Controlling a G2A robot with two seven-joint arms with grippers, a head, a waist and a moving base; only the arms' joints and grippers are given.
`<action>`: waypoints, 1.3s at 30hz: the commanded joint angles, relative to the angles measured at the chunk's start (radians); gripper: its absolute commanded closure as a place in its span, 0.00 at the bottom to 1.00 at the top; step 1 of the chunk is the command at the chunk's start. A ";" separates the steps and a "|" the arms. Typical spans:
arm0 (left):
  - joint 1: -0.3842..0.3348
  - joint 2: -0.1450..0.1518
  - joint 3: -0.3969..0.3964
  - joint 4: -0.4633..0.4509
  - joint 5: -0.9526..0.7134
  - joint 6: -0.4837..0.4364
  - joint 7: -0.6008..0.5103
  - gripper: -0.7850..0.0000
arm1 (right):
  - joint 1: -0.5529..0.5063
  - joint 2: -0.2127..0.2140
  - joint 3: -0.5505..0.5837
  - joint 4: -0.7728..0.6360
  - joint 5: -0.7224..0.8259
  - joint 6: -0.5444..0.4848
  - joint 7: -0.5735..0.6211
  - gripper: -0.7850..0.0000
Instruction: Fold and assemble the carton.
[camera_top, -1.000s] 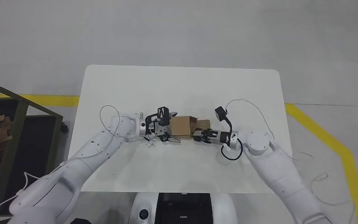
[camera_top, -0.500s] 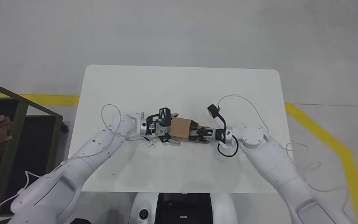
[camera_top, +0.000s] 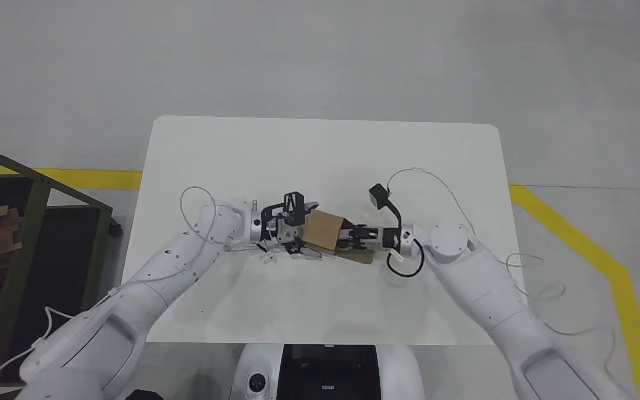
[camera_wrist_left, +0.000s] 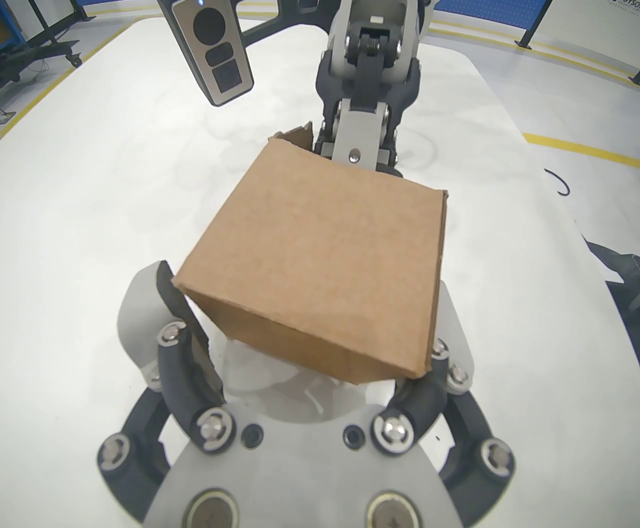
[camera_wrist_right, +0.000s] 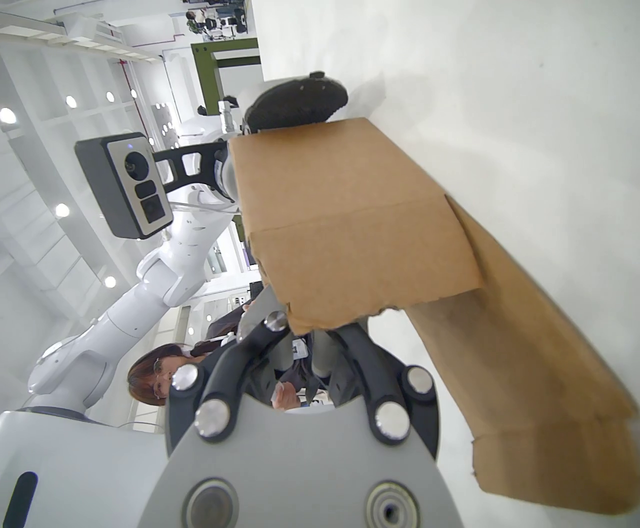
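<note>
A small brown carton (camera_top: 323, 230) sits mid-table, tilted up off the surface, between my two arms. My left gripper (camera_top: 298, 238) is open around it, with one dark pad (camera_wrist_left: 172, 310) at each side of the box (camera_wrist_left: 320, 260). My right gripper (camera_top: 349, 238) meets the opposite, open end; its fingers (camera_wrist_right: 272, 315) converge and their tips go in under the ragged flap edge. From the left wrist view that gripper (camera_wrist_left: 356, 150) stands just behind the carton's far edge. A long loose flap (camera_wrist_right: 525, 380) hangs from the carton (camera_wrist_right: 340, 200) down toward the table (camera_top: 357, 256).
The white table (camera_top: 430, 160) has free room behind and in front of the carton. A thin black cable end (camera_wrist_left: 562, 185) lies on the floor past the table's edge. A green frame (camera_top: 40, 215) stands off the table's left edge.
My right gripper has moved left a little, at the carton's open end. The carton has tipped slightly, and its flap now sticks out at the front right.
</note>
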 joint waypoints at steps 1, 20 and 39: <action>0.001 0.000 -0.004 0.001 -0.001 0.000 0.001 0.00 | -0.008 0.009 0.023 0.004 -0.004 -0.002 0.004 1.00; 0.013 0.002 -0.030 -0.003 0.011 -0.005 0.005 0.00 | -0.071 0.060 0.145 -0.096 -0.099 0.045 -0.070 1.00; 0.022 0.001 -0.048 -0.001 0.016 -0.014 0.005 0.00 | -0.049 0.041 0.104 -0.037 -0.094 -0.001 -0.044 1.00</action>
